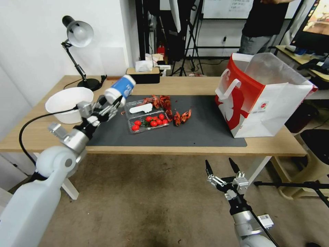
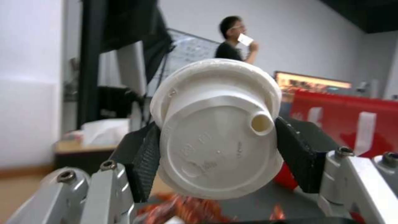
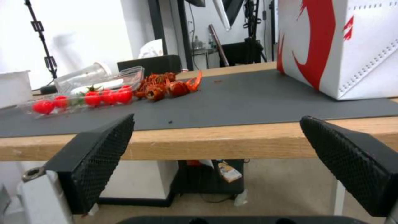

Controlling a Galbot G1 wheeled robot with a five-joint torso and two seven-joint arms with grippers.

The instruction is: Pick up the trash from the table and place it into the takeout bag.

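Long light-wood table (image 1: 164, 84) with a dark grey mat (image 1: 202, 123) spread over its middle. Red-and-white takeout bag (image 1: 260, 99) standing upright and open-mouthed at the mat's right end, taller than everything else on the mat, nothing visibly dropped inside from this angle. White bowl (image 1: 66, 103) on the bare wood at the left, with a black desk lamp (image 1: 79, 37) behind it. Clear plastic clamshell tray (image 1: 145, 115) near the mat's middle, cherry tomatoes (image 1: 150, 121) in its near half. Red crayfish shells (image 1: 181, 116) scattered just beside and behind the tray.

Left gripper (image 1: 111, 104) raised above the mat's left edge, clamped on a blue-and-white paper cup (image 1: 120, 90) with a white lid (image 2: 217, 130); black pads (image 2: 143, 161) pressed against both sides of the cup just below the lid, cup tilted with its base toward the far side of the table. Right gripper (image 1: 222, 167) parked low in front of the table edge, at about tabletop height, jaws spread wide apart and empty.

Judged by the layout: first piece of trash lifted but well apart from the bag, carry and drop not yet done; tray and shells left on the mat.
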